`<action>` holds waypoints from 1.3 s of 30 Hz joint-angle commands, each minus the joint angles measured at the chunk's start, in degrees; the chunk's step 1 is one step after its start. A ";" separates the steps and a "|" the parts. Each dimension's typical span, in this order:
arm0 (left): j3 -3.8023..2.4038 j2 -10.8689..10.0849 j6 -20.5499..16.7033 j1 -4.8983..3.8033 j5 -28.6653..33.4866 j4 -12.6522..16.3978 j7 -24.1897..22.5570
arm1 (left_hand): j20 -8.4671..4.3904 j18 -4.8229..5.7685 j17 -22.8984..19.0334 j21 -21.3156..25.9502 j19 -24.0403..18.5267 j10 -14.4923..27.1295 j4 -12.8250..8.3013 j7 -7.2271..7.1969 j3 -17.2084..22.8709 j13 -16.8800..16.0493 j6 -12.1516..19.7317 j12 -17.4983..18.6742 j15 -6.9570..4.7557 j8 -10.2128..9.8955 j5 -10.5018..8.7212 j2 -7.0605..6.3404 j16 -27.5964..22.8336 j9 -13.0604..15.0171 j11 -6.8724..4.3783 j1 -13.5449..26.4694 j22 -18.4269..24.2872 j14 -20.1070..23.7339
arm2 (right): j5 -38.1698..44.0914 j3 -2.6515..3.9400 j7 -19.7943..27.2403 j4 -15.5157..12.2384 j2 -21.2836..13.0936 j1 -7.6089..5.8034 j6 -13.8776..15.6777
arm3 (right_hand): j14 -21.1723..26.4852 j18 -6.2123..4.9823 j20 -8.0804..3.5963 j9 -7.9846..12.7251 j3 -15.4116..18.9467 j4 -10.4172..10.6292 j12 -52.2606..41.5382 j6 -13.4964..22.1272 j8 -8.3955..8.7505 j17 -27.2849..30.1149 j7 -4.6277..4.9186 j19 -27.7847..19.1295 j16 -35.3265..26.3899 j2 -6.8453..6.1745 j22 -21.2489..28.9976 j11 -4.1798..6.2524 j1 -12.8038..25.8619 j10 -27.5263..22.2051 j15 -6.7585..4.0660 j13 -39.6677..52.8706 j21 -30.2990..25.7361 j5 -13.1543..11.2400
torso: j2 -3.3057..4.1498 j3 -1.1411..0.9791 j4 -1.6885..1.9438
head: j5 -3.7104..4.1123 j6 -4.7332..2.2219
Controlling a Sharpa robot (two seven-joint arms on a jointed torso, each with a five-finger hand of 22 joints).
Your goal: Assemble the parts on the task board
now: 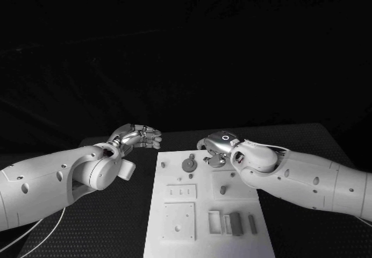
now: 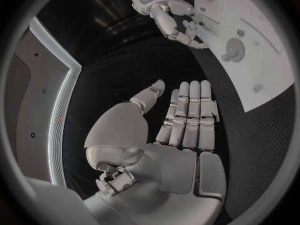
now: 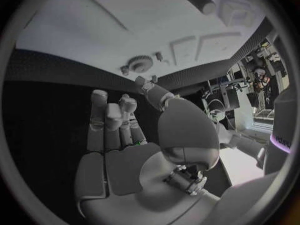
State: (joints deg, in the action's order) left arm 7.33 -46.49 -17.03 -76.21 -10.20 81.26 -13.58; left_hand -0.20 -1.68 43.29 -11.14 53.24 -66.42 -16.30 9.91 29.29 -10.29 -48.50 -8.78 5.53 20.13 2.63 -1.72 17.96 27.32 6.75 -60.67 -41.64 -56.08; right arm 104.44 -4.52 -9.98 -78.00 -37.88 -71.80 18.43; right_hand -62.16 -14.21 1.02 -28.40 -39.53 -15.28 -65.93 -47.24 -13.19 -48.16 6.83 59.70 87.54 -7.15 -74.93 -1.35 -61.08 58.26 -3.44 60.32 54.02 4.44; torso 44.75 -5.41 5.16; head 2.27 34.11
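The left hand [image 1: 138, 136] hovers over the desk [image 1: 131, 226] just off the board's [image 1: 240, 244] far left corner; in its wrist view the fingers [image 2: 187, 116] lie straight and together with the thumb apart, and the palm holds nothing. The board lies with its long axis running away from the robot, so its far end is the end nearest to both hands. On that far end sits a round gear [image 1: 188, 164], with a small peg [image 1: 191, 175] just behind it toward the robot, and further to the near end there are a plate [image 1: 180, 192], a bigger plate [image 1: 178, 220] and some upright blocks [image 1: 234, 223]. The right hand [image 1: 217, 146] is over the far end of the board, just beside the gear on its right side, so I judge it is the nearer hand for that part; the left hand is off the board's edge and must travel sideways to reach it. In the right wrist view the gear [image 3: 139, 64] lies ahead of the fingertips [image 3: 128, 105], apart from them, and the fingers are half open, holding nothing that I can see. In the head view the right hand hides the board under it, so I cannot tell whether it touches anything there.
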 commanded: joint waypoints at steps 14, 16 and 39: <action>-0.02 0.37 2.07 0.00 0.23 -1.06 -1.78 | 0.44 -0.39 0.28 0.44 0.11 -0.47 0.46 0.30 -1.10 -0.15 0.07 0.53 0.46 -0.47 0.22 -0.78 -0.65 0.08 0.02 1.40 -0.18 -0.07 | -22.42 0.91 16.90 0.08 -10.98 -1.21 3.74 | 3.97 -0.58 3.05 -0.45 -1.42 1.41 8.15 -3.55 -1.36 4.40 2.36 -5.75 -8.90 -3.28 1.21 -1.56 -1.70 -5.78 0.45 -9.57 -6.39 0.08 | -0.83 -0.27 -2.03 | -0.46 -0.96; -0.01 0.38 2.14 0.00 0.23 -1.08 -1.83 | 0.44 -0.40 0.30 0.46 0.10 -0.48 0.45 0.29 -1.15 -0.16 0.08 0.56 0.45 -0.48 0.22 -0.83 -0.68 0.09 0.02 1.47 -0.19 -0.06 | -21.63 0.89 16.73 1.08 -11.30 -1.20 2.84 | 3.96 -0.77 3.48 -0.51 -1.18 1.38 8.88 -3.45 -1.45 4.64 2.29 -5.89 -9.69 -3.71 1.41 -1.56 -1.97 -5.56 0.38 -11.03 -6.95 0.07 | -0.86 -0.34 -2.14 | -0.31 -0.98; 0.00 0.57 2.71 0.17 0.23 -1.85 -1.93 | 0.43 -0.42 0.34 0.49 0.09 -0.50 0.42 0.27 -1.25 -0.18 0.07 0.60 0.43 -0.49 0.22 -0.89 -0.72 0.10 0.01 1.56 -0.20 -0.07 | -18.15 0.34 18.14 9.10 -11.39 2.48 -1.24 | 3.94 -0.79 3.89 -0.50 -0.52 2.28 9.28 -3.08 -1.45 4.52 2.12 -5.81 -10.36 -6.50 1.50 -1.39 -1.68 -5.36 0.28 -13.02 -7.55 0.08 | -0.90 -0.40 -2.29 | -0.17 -0.25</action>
State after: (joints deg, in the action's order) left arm 7.37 -46.05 -15.34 -76.05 -10.19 79.39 -14.65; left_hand -0.20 -1.68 43.53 -10.92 53.24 -66.42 -15.83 9.91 28.49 -10.39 -48.50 -8.55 5.53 19.92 2.63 -2.64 17.47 27.32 6.75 -59.77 -41.75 -56.08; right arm 85.36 -4.19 6.87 -69.17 -49.58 -69.49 18.46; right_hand -58.45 -14.28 4.51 -28.85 -39.99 -13.34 -57.00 -47.26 -14.34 -43.56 6.81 53.92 77.37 -13.06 -73.49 -1.35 -62.68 58.26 -3.05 47.37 46.70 4.44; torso 43.80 -5.91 2.77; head 2.04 33.79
